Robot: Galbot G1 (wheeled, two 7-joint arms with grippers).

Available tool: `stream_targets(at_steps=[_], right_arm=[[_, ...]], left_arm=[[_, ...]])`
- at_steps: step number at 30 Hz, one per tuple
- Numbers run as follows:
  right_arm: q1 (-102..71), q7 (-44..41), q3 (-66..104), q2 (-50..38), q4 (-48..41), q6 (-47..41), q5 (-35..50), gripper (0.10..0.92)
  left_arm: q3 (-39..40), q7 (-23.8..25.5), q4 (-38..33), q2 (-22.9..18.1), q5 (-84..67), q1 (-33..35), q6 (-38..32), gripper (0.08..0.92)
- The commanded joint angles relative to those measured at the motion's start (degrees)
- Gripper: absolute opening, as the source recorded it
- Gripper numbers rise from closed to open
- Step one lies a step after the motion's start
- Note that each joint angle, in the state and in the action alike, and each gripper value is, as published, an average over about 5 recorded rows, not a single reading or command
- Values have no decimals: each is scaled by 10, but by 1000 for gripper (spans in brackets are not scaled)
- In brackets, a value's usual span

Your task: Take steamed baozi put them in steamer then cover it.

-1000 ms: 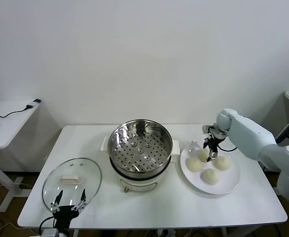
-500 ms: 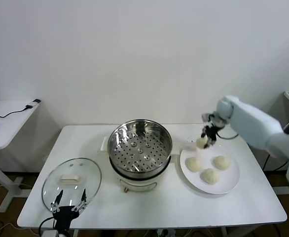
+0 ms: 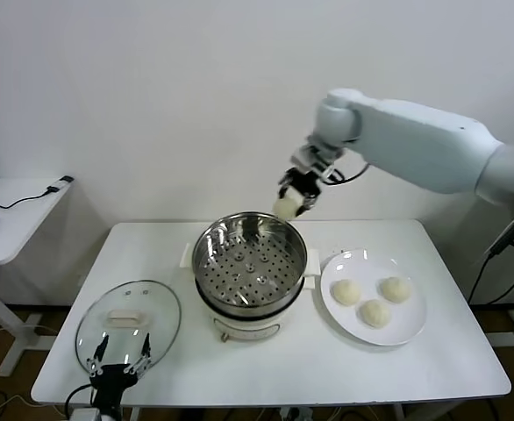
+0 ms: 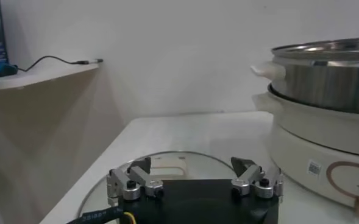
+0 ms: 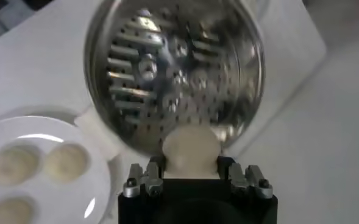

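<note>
Frame edges crop the cover (image 4: pixel 167 167) and the steamer (image 4: pixel 325 122)

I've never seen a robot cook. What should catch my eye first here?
The right pincer holds one bun in the air above the far rim of the shiny steamer. Three more buns wait on the white plate to its right, and the glass cover lies at the table's front left.

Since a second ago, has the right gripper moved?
Yes. The right gripper, shut on a baozi, went from over the plate up and leftward to above the steamer rim.
</note>
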Motion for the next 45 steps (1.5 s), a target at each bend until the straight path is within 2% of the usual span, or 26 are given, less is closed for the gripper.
stream_targets(at_steps=[1, 6, 11, 16, 25, 28, 32, 34, 38, 42, 45], right_arm=[[-8, 21, -35, 37, 69, 116, -71, 577], [-75, 33, -14, 49, -5, 142, -171, 577], [-140, 60, 46, 74, -117, 173, -272, 577], [-171, 81, 78, 98, -188, 185, -290, 577], [-196, 102, 99, 135, -244, 191, -292, 589], [-198, 104, 100, 140, -256, 194, -293, 639], [-198, 121, 107, 141, -260, 200, -288, 746], [-193, 126, 112, 136, -248, 202, -280, 793], [-150, 100, 103, 111, -194, 204, -221, 821], [-56, 23, 55, 79, -154, 210, -96, 823], [22, -24, -9, 52, -153, 186, 39, 823]], left_arm=[[0, 0, -3, 0, 1, 1, 1, 823], [2, 0, -5, 0, 3, 2, 2, 823], [4, 0, -2, 1, 6, 1, 1, 823], [4, -1, 3, 4, 6, 0, -1, 823], [3, -3, 13, 6, 6, -5, -4, 823], [4, -3, 12, 5, 6, -5, -4, 823], [4, -3, 11, 4, 6, -7, -3, 823], [4, -3, 10, 4, 6, -7, -3, 823], [4, -3, 7, 3, 8, -5, -3, 823], [5, -2, 2, 1, 13, -2, -2, 823], [6, -2, -4, 0, 14, 2, -2, 823]])
